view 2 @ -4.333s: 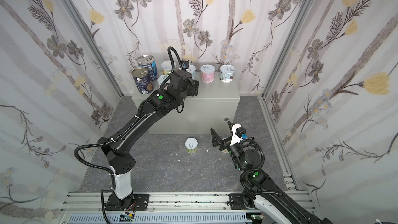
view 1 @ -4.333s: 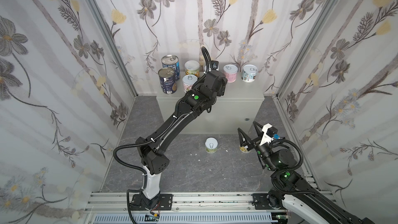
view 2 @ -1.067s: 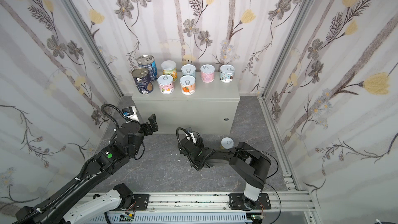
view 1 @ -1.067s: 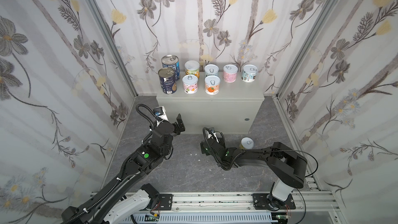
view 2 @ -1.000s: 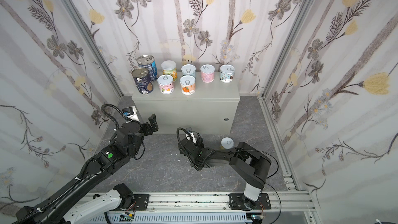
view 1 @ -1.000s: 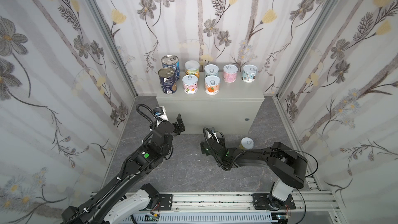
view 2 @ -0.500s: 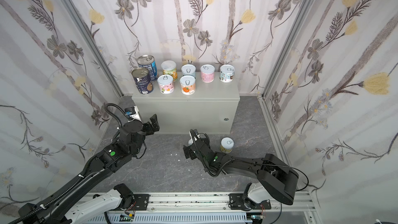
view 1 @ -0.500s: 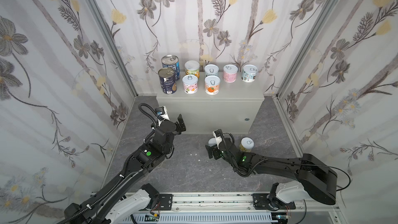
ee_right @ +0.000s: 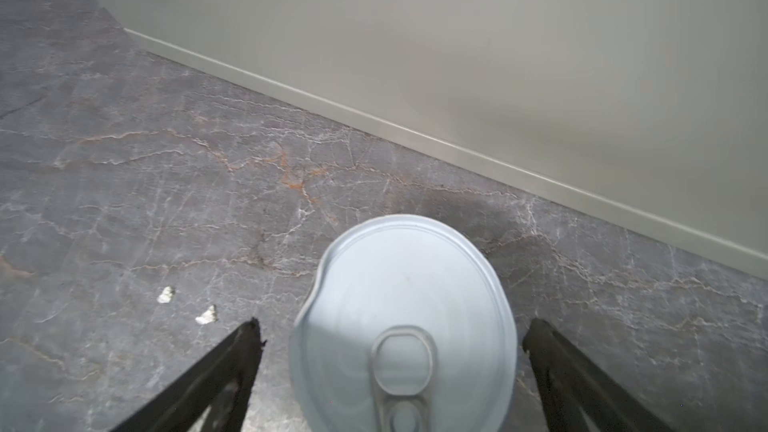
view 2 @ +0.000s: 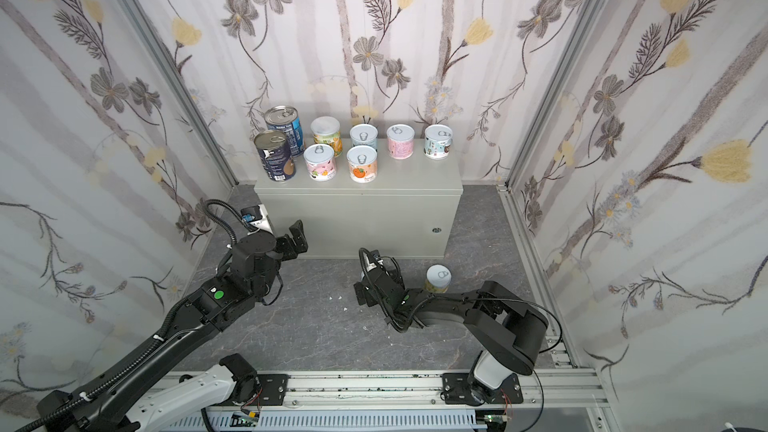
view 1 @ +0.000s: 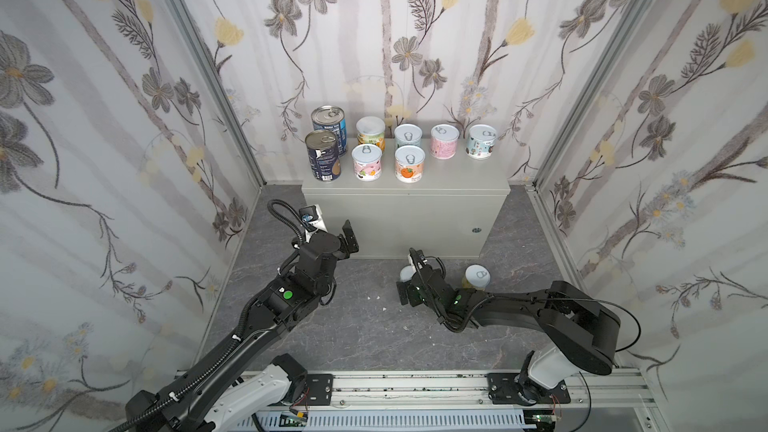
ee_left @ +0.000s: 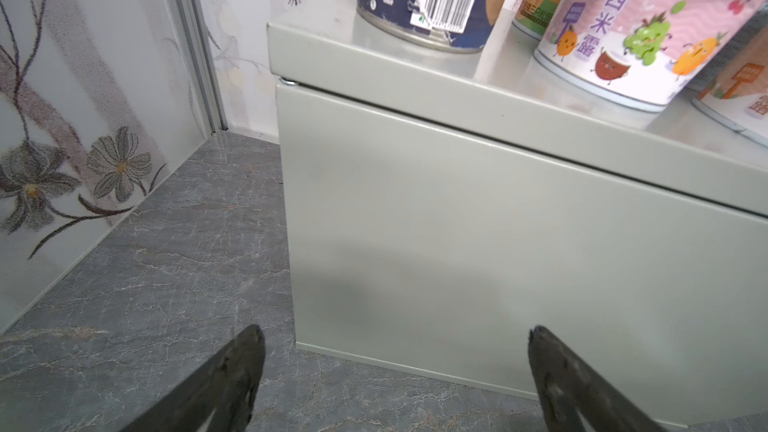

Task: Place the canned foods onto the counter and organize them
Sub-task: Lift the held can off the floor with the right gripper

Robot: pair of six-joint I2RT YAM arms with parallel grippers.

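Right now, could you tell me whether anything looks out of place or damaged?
Two short cans stand on the floor, not the counter. The straddled can, between the right gripper's open jaws, has a kinked-looking lid rim; the other can stands nearby. Pale flecks dot the floor.

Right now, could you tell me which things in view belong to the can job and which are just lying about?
Job: counter; two dark-blue cans and six short cans standing on it; floor can at the open right tool; second floor can beside that arm.
Lying about: white specks on the floor; floral walls; base rail.
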